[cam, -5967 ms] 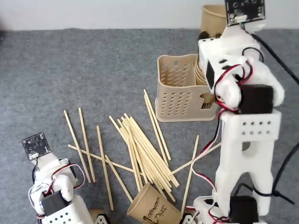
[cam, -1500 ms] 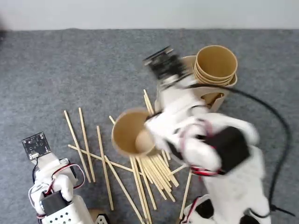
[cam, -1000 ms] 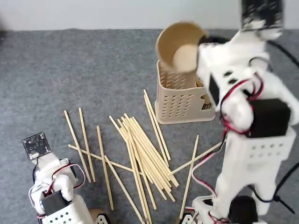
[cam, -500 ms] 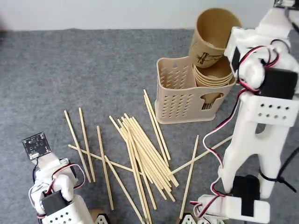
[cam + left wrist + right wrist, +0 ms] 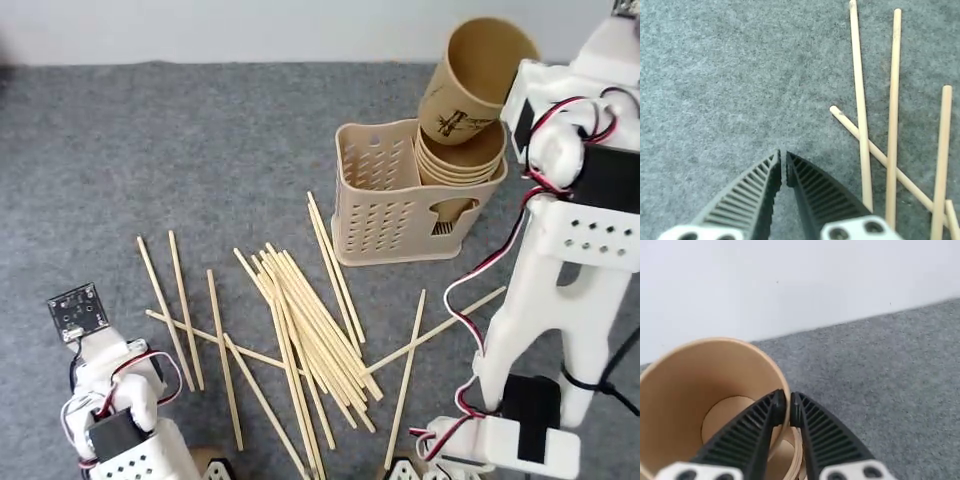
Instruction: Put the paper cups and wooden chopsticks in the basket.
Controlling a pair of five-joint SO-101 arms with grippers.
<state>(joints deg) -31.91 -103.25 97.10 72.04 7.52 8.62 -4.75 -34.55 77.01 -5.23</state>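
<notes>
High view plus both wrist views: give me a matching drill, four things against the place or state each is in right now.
Things:
1. tilted paper cup
2. stacked cups
3. chopsticks
4. left claw

Places and states:
a. scattered on the grey mat
b. shut on nothing, over bare mat beside a few sticks
c. nested in one compartment of the basket
d. pinched at the rim by the right claw

Pairs: 1-d, 2-c, 3-a, 4-b.
</notes>
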